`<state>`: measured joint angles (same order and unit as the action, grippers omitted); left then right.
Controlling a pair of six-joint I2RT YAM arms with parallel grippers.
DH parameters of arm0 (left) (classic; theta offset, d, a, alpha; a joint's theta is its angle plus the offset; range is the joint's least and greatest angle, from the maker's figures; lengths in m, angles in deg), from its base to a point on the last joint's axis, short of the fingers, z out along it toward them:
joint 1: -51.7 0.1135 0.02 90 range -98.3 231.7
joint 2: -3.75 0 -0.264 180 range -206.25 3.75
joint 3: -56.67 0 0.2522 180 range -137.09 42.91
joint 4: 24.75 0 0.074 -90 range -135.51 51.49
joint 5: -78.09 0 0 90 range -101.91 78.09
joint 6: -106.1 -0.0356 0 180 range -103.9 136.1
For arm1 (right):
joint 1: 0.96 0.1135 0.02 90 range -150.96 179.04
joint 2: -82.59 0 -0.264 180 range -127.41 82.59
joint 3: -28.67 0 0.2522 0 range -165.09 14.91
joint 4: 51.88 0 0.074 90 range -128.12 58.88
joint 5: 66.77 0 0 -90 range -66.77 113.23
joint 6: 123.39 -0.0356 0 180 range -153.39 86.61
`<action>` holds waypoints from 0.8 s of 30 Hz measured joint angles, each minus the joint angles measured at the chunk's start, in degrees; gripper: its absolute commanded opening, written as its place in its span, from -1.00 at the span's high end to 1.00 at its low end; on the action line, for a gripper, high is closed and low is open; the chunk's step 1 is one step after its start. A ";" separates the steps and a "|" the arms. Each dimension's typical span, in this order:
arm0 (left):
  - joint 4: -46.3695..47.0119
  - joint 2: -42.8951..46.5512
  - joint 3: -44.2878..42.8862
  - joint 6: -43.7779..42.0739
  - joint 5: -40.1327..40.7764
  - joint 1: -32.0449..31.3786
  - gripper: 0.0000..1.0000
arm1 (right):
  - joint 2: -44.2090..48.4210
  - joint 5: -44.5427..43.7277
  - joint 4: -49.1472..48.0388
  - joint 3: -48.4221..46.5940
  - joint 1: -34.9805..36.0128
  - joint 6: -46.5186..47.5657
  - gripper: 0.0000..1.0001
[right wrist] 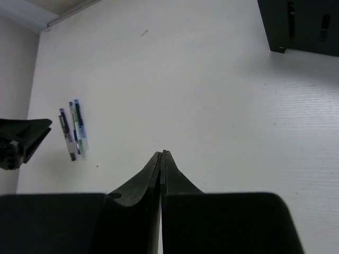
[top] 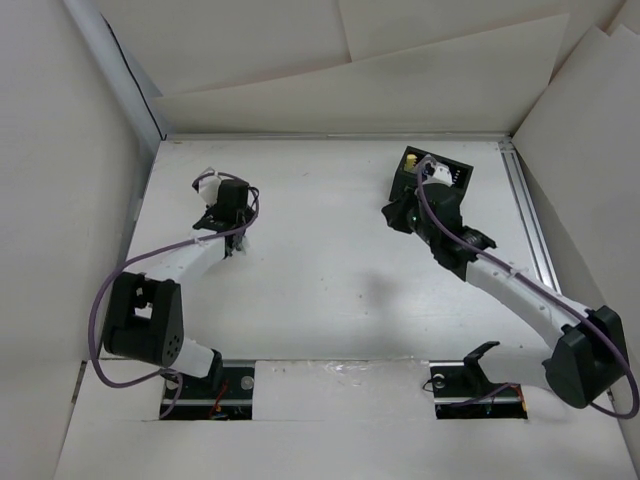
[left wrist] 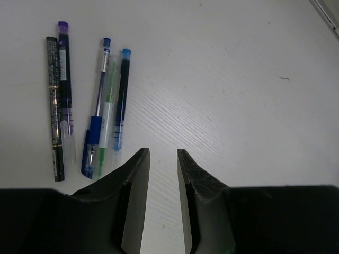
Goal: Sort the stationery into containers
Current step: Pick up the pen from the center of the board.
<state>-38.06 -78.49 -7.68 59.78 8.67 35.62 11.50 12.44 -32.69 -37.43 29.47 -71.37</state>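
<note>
Left end effector: the black wedge-shaped jaws are parted a bit with nothing between them, low over the white, finely ribbed desk. Just beside it are the pens, lying side by side toward the desk's left edge. They're slim plastic barrels: one dark and patterned, one purple-capped, a couple blue, one greenish. Right end effector is pinched closed on nothing. The box, matte black and rectangular, sits near the far right corner.
</note>
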 measured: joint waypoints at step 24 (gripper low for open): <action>-2.10 -10.80 -2.38 1.40 2.80 1.29 0.64 | -4.02 4.68 -2.45 2.67 2.25 -0.42 0.88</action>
<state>-40.16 -89.28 -10.06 61.18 11.47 36.91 7.47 17.12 -35.14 -34.76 31.72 -71.78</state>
